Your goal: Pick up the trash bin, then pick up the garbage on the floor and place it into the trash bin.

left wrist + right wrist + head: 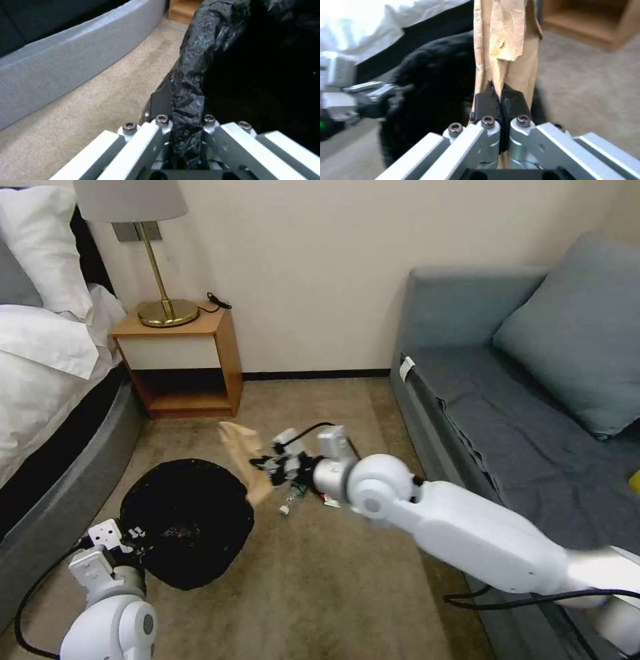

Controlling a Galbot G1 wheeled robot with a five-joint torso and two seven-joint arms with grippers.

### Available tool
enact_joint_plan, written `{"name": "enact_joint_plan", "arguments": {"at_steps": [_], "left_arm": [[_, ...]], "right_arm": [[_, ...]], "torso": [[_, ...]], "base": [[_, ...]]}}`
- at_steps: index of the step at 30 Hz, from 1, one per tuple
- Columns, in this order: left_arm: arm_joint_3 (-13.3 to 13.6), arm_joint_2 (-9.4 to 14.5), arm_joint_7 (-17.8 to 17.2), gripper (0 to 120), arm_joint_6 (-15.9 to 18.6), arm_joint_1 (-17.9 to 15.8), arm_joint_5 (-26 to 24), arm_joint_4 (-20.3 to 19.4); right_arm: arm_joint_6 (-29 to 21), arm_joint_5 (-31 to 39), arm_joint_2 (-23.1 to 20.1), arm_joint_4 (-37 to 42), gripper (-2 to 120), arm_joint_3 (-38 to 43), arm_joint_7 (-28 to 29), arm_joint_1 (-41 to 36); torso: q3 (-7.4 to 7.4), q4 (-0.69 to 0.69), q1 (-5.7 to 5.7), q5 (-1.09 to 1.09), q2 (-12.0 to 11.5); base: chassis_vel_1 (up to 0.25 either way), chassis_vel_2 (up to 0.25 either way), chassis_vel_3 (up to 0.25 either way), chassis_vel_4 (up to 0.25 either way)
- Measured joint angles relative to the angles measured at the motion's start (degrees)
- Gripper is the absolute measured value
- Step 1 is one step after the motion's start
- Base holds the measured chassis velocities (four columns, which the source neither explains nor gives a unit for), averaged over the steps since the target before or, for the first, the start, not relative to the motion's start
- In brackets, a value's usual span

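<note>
A: Head view. Left gripper low beside the bed, at the near-left rim of the trash bin; the black liner faces up. State from here?

B: Can't tell from that angle. Right gripper is reached out over the carpet just right of the bin, with the tan paper hanging from it, lower end near the bin's rim. Small clear bottle lies on the carpet under the wrist; a red-and-white packet just beside it.

A: Left wrist view. Left gripper pressed together on a fold of the bin liner; black pad flat against the plastic. Grey bed base and carpet alongside.

B: Right wrist view. Right gripper pinching the paper between both black pads, sheet standing straight up from them. The bin sits dark behind it, the nightstand farther off.
</note>
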Motion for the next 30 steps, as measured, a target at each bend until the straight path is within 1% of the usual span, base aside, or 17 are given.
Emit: {"name": "enact_joint_plan", "arguments": {"at_steps": [2,4,10,19,20,22,25,26,28,29,30], "left_arm": [[0.47,-0.02,0.02,2,0.10,-0.13,0.44,-0.17],[0.74,-0.02,0.00,2,0.11,-0.18,0.78,-0.21],[1.86,-0.06,0.02,2,0.10,-0.19,1.78,-0.28],[2.83,-0.06,0.03,2,0.07,-0.23,2.23,-0.67],[2.88,-0.07,0.03,2,0.07,-0.22,2.23,-0.75],[2.88,-0.07,0.03,2,0.07,-0.21,2.23,-0.78],[2.88,-0.06,0.03,2,0.06,-0.11,2.22,-0.82],[2.88,-0.06,0.03,2,0.06,-0.11,2.22,-0.82],[2.86,-0.05,0.04,2,0.07,-0.10,2.21,-0.85],[2.86,-0.05,0.05,2,0.07,-0.09,2.20,-0.85],[2.86,-0.04,0.05,2,0.07,-0.09,2.19,-0.85]], "right_arm": [[0.10,-0.80,3.97,-1.87,0,-2.80,0.76,0.77],[0.30,-1.35,5.59,-3.12,0,-4.35,0.99,1.20],[0.53,-2.49,8.14,-5.65,0,-7.84,1.31,1.92],[0.12,-4.13,9.77,-6.90,0,-11.02,3.32,2.08],[-0.21,-4.22,9.79,-6.93,4,-11.08,3.52,2.07],[-0.27,-4.25,9.79,-6.93,5,-11.09,3.60,2.07],[-0.54,-5.17,9.64,-6.92,24,-11.09,4.12,2.05],[-0.54,-5.17,9.64,-6.92,24,-11.09,4.12,2.05],[-0.75,-5.68,9.51,-6.91,30,-11.09,4.40,2.03],[-0.90,-5.89,9.44,-6.90,37,-11.08,4.52,1.99],[-0.99,-6.00,9.38,-6.90,41,-11.07,4.58,1.96]], "torso": [[0.00,0.01,0.00,0.00,0.00],[0.00,0.01,0.00,0.00,0.00],[0.00,-0.01,0.00,0.00,0.00],[0.00,0.00,0.00,0.01,0.00],[0.00,-0.01,0.00,0.01,0.00],[0.00,-0.01,0.00,0.00,0.00],[0.00,-0.01,0.00,0.01,0.00],[0.00,-0.01,0.00,0.01,0.00],[0.00,-0.01,0.00,0.01,0.00],[0.00,-0.01,0.00,0.01,0.00],[0.00,-0.01,0.00,0.01,0.00]], "base": [[0.000,0.000,0.000,0.000],[0.000,0.000,0.000,0.000],[0.000,0.000,0.000,0.000],[0.000,0.000,0.000,0.000],[0.000,0.000,0.000,0.000],[0.000,0.000,0.000,0.000],[0.000,0.000,0.000,0.000],[0.000,0.000,0.000,0.000],[0.000,0.000,0.000,0.000],[0.000,0.000,0.000,0.000],[0.000,0.000,0.000,0.000]]}}
